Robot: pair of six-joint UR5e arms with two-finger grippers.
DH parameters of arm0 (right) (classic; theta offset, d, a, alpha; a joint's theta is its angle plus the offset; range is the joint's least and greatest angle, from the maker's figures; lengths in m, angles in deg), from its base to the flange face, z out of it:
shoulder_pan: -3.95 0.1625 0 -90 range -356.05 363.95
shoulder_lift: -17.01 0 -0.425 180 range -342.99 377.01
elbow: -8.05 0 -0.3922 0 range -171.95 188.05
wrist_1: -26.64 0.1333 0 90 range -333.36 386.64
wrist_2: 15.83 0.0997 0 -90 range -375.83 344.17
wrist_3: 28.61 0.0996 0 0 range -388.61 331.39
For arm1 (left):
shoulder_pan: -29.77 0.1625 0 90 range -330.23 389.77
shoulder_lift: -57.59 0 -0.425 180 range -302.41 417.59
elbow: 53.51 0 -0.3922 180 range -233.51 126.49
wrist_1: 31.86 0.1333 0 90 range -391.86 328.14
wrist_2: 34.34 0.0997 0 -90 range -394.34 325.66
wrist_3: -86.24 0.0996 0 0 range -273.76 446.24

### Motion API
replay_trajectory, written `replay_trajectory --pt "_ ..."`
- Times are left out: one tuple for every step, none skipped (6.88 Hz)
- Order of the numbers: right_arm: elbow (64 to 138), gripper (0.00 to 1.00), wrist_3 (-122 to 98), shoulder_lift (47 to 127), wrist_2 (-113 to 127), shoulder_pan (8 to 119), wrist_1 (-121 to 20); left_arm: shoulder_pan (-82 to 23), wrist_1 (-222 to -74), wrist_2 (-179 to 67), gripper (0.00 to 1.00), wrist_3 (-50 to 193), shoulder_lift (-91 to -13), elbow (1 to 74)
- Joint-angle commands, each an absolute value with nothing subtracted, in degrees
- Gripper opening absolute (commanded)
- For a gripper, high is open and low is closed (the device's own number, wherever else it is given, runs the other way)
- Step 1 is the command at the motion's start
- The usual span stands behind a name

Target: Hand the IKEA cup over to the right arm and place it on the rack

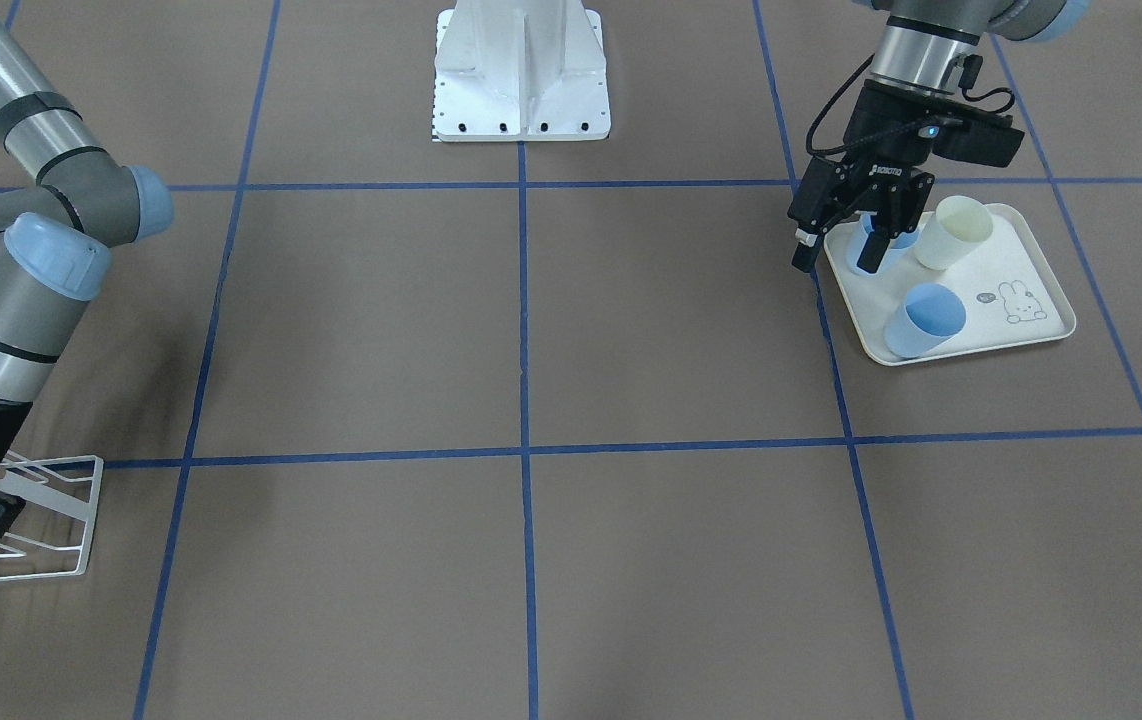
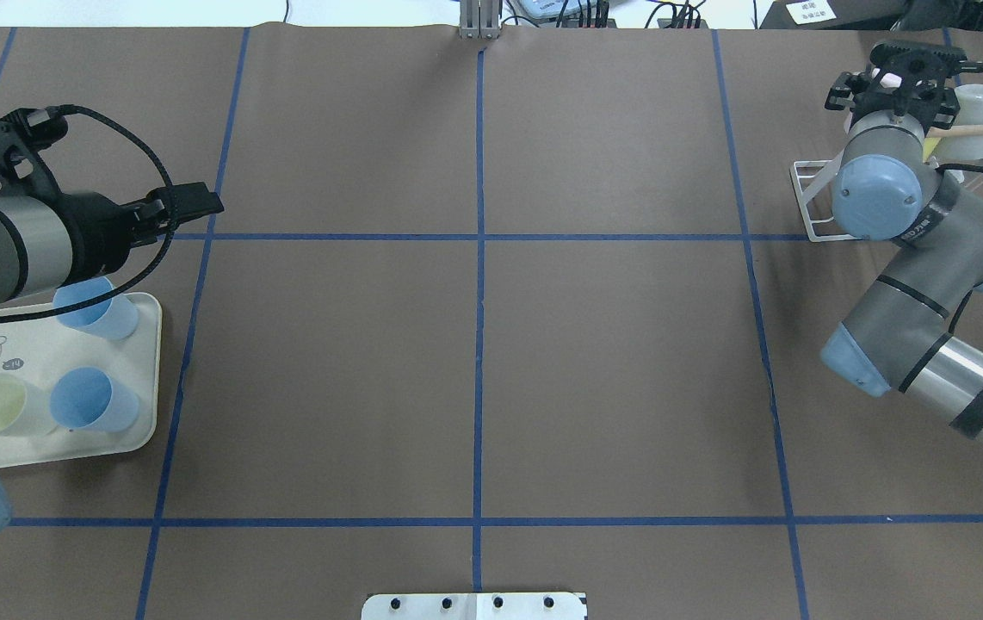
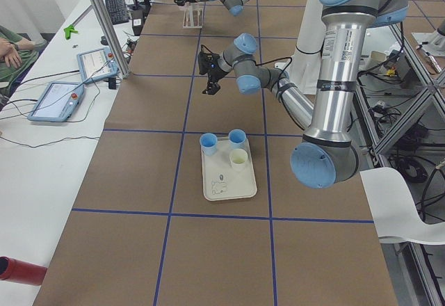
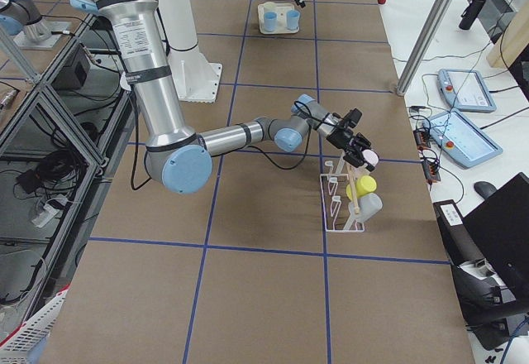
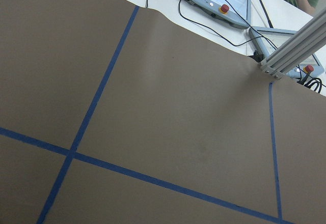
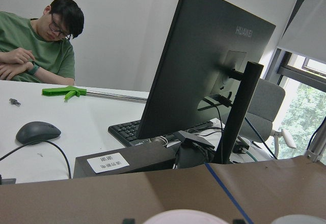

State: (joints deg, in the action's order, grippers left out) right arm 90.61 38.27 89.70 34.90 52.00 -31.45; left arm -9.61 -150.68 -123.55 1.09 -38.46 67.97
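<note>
Brown table (image 1: 371,320), blue tape grid (image 1: 523,300); white rack (image 4: 343,203) near one edge.

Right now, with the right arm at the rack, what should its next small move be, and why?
Probably finish opening to leave the pale cup on the top of the rack. The right gripper is opening to release it just above the yellow cup and grey cup already hung there, and I cannot tell whether it is seated.

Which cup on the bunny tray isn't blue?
The pale yellow cup on the tray. Its neighbours differ: the blue cup under the left gripper and the second blue cup.
</note>
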Motion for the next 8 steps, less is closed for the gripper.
replay_trajectory --pt "90.8 1.00 37.4 89.3 34.6 51.9 -30.5 -9.6 -150.7 -123.5 0.99 1.1 -38.5 68.0" --pt "90.8 1.00 36.8 89.4 34.6 51.9 -29.9 -9.6 -150.8 -123.6 0.99 1.1 -38.5 68.0" --pt "91.5 1.00 34.8 89.2 34.7 52.0 -29.8 -9.6 -150.8 -123.6 0.99 1.1 -38.4 68.1" --pt "92.8 1.00 32.7 88.6 34.8 52.6 -29.9 -9.7 -150.8 -123.6 0.99 1.1 -38.3 68.4" --pt "94.4 1.00 29.7 88.6 35.2 53.5 -30.0 -9.8 -150.8 -123.7 0.99 1.5 -38.2 68.7" --pt "96.6 1.00 28.7 88.6 37.8 54.6 -30.1 -10.5 -150.5 -126.8 0.99 1.9 -38.0 68.7" --pt "99.2 1.00 28.2 88.6 41.3 55.8 -30.5 -13.5 -150.2 -130.5 0.99 5.2 -37.1 68.6" --pt "102.9 1.00 27.6 89.5 44.2 56.3 -30.7 -16.3 -150.2 -133.8 0.99 11.4 -33.6 68.8"
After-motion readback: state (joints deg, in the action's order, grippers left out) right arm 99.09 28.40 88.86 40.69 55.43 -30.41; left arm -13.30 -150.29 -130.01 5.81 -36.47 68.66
